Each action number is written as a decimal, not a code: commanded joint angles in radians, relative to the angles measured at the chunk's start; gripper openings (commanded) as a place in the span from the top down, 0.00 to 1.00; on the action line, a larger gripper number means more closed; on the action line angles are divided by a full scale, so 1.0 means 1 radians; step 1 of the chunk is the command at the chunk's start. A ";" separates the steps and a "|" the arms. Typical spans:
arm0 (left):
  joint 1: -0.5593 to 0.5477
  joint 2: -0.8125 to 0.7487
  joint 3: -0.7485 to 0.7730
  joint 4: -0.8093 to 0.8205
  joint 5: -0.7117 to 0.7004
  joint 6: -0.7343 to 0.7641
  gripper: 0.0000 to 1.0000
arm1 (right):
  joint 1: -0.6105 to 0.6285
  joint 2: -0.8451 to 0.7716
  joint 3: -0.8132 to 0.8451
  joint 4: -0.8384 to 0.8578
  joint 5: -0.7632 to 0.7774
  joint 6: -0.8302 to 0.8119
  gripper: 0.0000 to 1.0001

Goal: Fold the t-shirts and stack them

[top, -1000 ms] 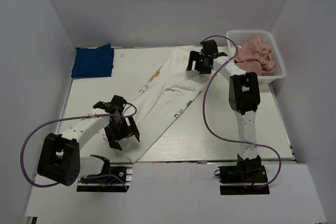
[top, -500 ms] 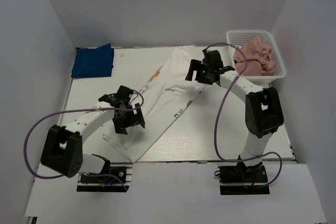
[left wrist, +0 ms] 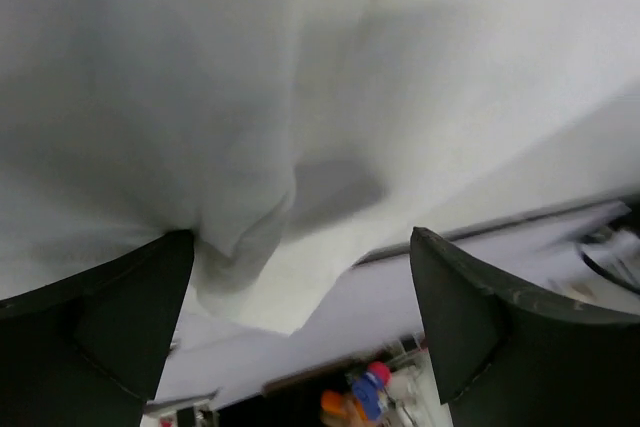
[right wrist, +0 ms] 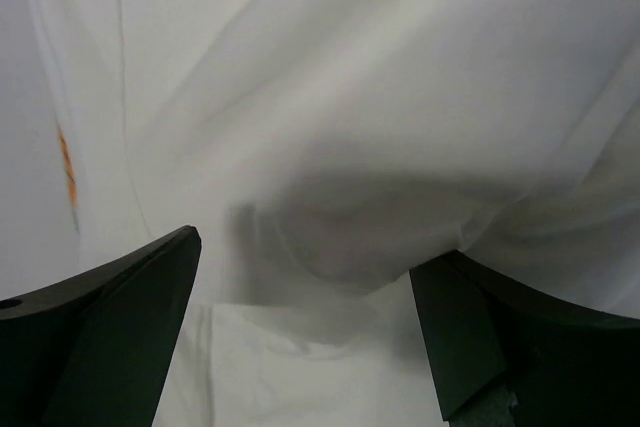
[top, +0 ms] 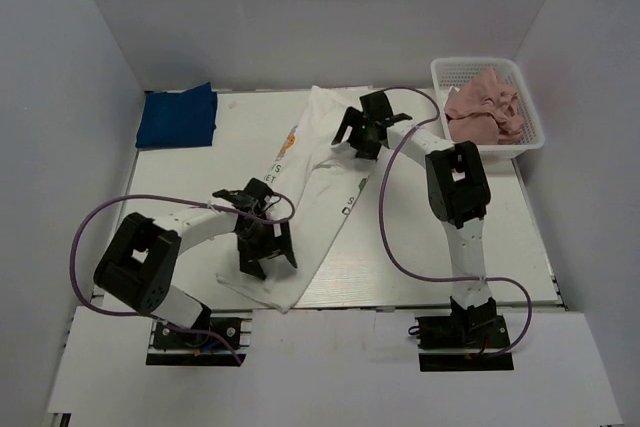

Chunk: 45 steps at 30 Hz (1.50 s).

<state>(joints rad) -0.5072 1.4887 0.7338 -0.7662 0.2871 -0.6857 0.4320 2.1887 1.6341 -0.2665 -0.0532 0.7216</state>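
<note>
The white t-shirt [top: 312,162] with colourful print and black lettering lies as a narrow diagonal strip from the table's back middle to its near left. My left gripper [top: 266,250] is open over the strip's near end. In the left wrist view the gripper [left wrist: 302,237] has its jaws wide apart, with a bunched fold of white cloth [left wrist: 300,67] by the left finger. My right gripper [top: 362,133] is open at the shirt's far end. In the right wrist view the gripper [right wrist: 305,257] stands just above rumpled white cloth [right wrist: 350,77]. The folded royal-blue shirt [top: 178,115] lies at the back left. The dusty-pink shirt [top: 486,110] is crumpled in the basket.
A white mesh basket [top: 475,63] stands at the back right corner. White walls enclose the table [top: 440,237] on the left, back and right. The near end of the shirt reaches the table's front edge [top: 400,304]. Purple cables loop beside both arms.
Both grippers have swung across the white shirt, the left toward the near middle, the right to the left. The shirt has shifted and now lies straighter, about as wide as before.
</note>
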 commanded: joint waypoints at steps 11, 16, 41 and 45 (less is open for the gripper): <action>-0.335 0.240 0.180 0.561 0.155 -0.273 0.00 | -0.122 0.430 0.647 -0.145 -0.071 -0.121 0.10; -0.448 0.144 0.275 0.377 -0.073 -0.197 0.00 | -0.110 0.211 0.586 -0.129 -0.108 -0.246 0.10; -0.321 -0.202 -0.137 0.279 -0.275 -0.172 0.02 | 0.177 -1.021 -0.921 -0.198 -0.079 -0.091 0.10; -0.321 -0.179 -0.192 0.347 -0.198 -0.172 0.23 | 0.238 -1.061 -1.045 -0.205 -0.138 -0.007 0.10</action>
<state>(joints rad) -0.8303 1.2812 0.6048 -0.5018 -0.0132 -0.8654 0.6373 1.1675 0.6342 -0.4767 -0.1246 0.6392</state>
